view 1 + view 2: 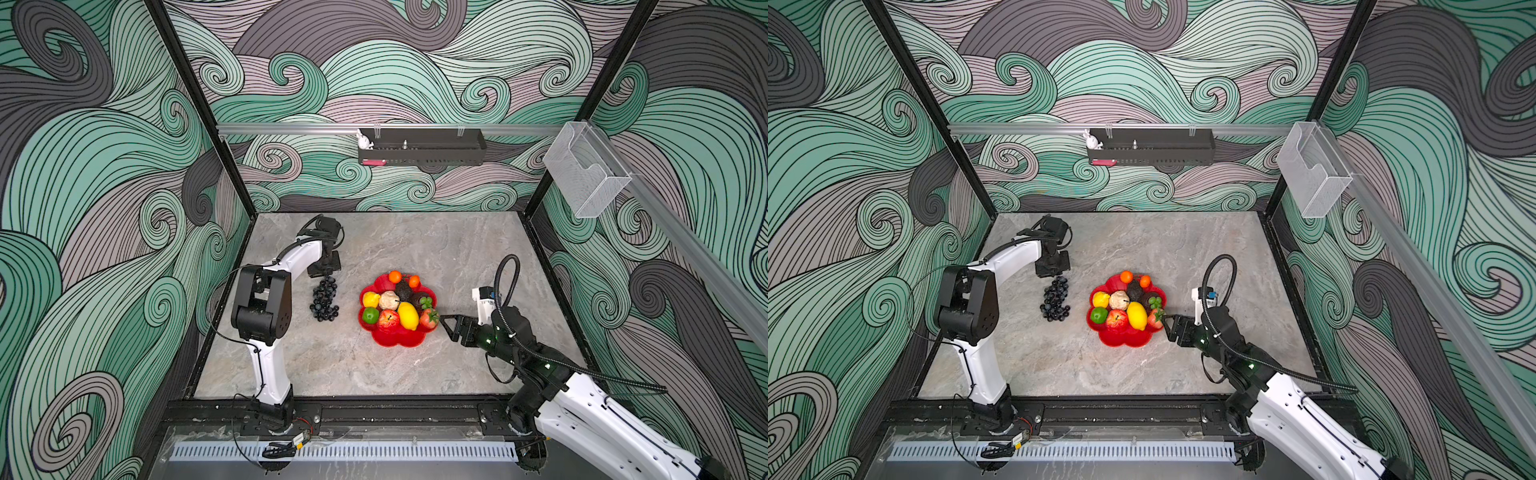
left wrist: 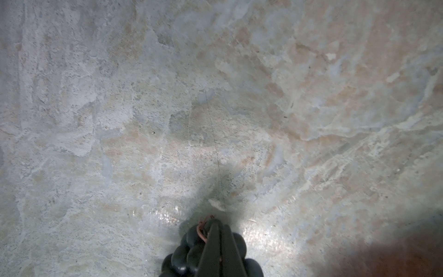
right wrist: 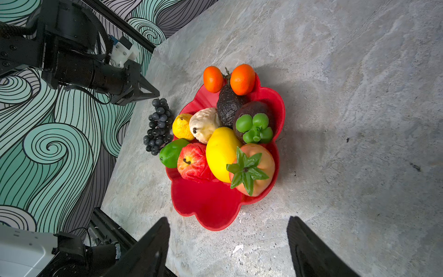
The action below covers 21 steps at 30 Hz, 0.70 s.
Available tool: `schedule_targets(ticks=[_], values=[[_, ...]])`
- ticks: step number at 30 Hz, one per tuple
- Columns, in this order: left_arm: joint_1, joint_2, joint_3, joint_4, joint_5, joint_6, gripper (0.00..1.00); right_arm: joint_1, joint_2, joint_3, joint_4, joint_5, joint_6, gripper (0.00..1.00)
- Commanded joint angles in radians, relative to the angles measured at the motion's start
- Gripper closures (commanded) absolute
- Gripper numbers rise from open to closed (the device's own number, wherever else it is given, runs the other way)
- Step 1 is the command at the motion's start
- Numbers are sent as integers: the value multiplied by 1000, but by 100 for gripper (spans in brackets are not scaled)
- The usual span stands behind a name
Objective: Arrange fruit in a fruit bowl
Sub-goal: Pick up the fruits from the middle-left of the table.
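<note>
Now I see left gripper [image 2: 217,224] clenched on dark grape bunch [image 1: 325,300] beside glossy red fruit bowl [image 1: 399,338]; right gripper [image 3: 228,218] released.

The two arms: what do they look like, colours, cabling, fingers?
Left arm and right arm both have white link shells and black joint housings. Thin black cable runs along the left; a thick ribbed black hose loops over the right, with small green lights. Both the left gripper and right gripper have black tapered fingers.
</note>
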Motion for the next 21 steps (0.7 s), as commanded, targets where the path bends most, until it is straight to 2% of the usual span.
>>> schedule_targets(ticks=[1,7,15,21], values=[[8,2,2,-18,7,-10,100,-6,-5,-4,-1,3,0,22],[9,-74,-54,29,21,-20,100,-6,-1,1,-3,2,-4,22],[2,-400,-308,238,81,-65,100,-6,12,9,4,3,-6,22],[-14,-567,-414,252,114,-84,100,-6,34,20,14,0,-9,22]])
